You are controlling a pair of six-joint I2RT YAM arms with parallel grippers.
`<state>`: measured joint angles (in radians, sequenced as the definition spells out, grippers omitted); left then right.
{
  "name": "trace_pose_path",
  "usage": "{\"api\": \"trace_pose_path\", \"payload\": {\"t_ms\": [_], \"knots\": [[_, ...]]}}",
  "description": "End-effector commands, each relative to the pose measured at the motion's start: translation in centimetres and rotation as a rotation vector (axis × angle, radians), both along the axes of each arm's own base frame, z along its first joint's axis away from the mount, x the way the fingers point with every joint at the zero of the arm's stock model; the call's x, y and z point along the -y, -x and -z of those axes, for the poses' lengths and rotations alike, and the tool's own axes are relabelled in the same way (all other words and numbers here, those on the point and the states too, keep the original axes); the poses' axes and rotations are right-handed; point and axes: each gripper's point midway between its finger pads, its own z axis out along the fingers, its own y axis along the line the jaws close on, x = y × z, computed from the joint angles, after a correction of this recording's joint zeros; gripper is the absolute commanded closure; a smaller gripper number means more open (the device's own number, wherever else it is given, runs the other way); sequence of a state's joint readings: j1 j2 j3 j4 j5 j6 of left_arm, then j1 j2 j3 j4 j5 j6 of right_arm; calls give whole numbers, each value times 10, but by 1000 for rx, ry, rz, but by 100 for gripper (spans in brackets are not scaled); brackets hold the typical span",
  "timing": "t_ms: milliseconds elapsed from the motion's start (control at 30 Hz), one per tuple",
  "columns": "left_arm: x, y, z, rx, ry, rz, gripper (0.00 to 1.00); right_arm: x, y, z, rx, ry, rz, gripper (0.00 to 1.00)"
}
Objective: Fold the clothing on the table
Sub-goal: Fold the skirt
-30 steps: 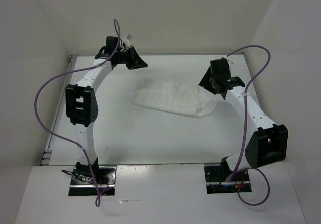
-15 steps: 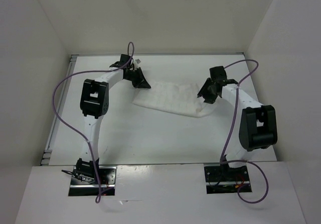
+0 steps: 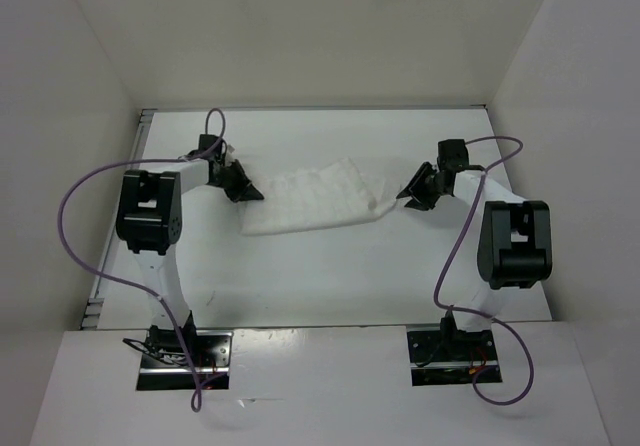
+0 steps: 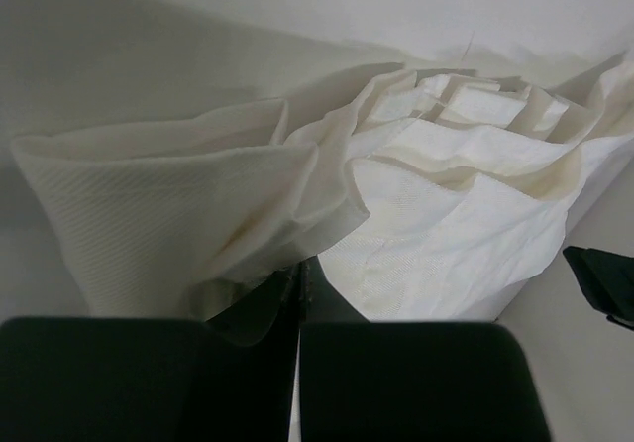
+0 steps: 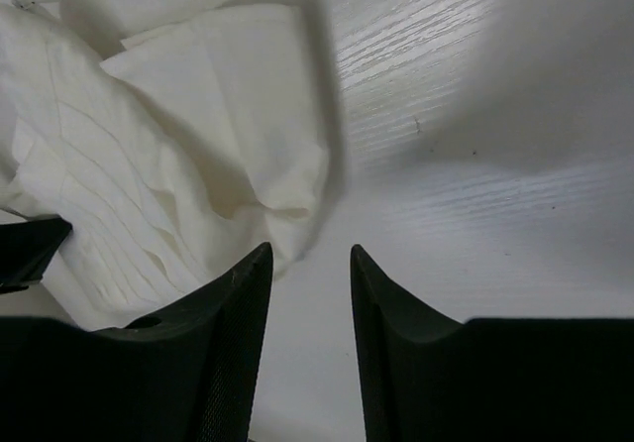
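Matte white walls are seen around a glossy white desk edged by a thin metal rim. The clothing is laid on the desk near its middle, between the two arms and somewhat toward the far side. It is seen as one thin, soft white piece, bunched into a rough band running left to right, with a faint grid of creases across its top. In the left wrist view it is gathered into many small pleats and loose folds. The left claw is set at the garment's left end, its fingers drawn together and clamped on a fold of the fabric. The right claw is placed at the right end, its fingers held apart, with bare desk showing between them and the cloth's edge lying just beside one fingertip.
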<state>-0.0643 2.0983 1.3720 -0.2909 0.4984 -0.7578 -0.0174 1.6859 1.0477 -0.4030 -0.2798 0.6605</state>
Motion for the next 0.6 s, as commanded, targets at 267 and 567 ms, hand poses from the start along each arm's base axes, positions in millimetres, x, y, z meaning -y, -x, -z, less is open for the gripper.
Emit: {"api": "trace_pose_path", "payload": {"t_ms": [267, 567], "knots": [[-37, 24, 7, -51, -54, -69, 100, -43, -32, -2, 68, -202, -157, 92], [6, -22, -126, 285, -37, 64, 94, -63, -52, -16, 107, -244, -220, 97]]}}
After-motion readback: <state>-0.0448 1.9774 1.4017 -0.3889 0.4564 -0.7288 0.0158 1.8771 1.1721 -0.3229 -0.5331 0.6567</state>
